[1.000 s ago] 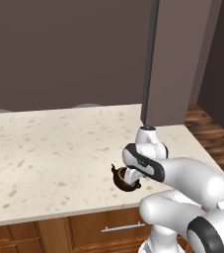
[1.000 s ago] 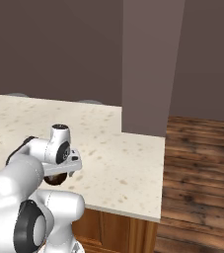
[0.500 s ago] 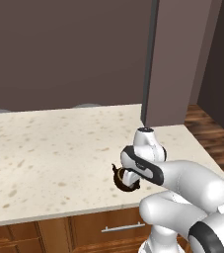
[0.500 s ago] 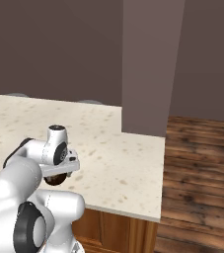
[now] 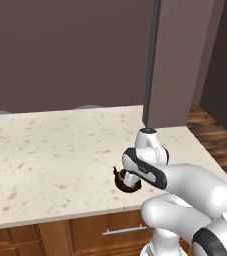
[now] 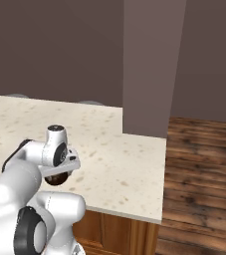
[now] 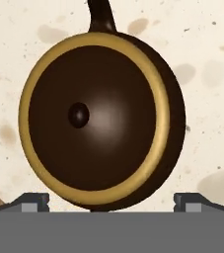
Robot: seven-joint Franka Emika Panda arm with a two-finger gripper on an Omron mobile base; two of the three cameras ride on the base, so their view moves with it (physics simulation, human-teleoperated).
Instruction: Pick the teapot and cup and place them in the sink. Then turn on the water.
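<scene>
Left base view shows the speckled cream counter (image 5: 50,160) running wide under a dark wall, with a tall brown pillar (image 5: 177,60) standing at its far right end. Wood flooring (image 6: 204,169) lies beyond the counter's end. The white arm bends low over the counter's front edge. Its gripper (image 7: 111,201) points straight down, jaws spread wide and holding nothing. Directly beneath sits the teapot (image 7: 101,118), upright on the counter near the front edge, gold rim facing the hand.
</scene>
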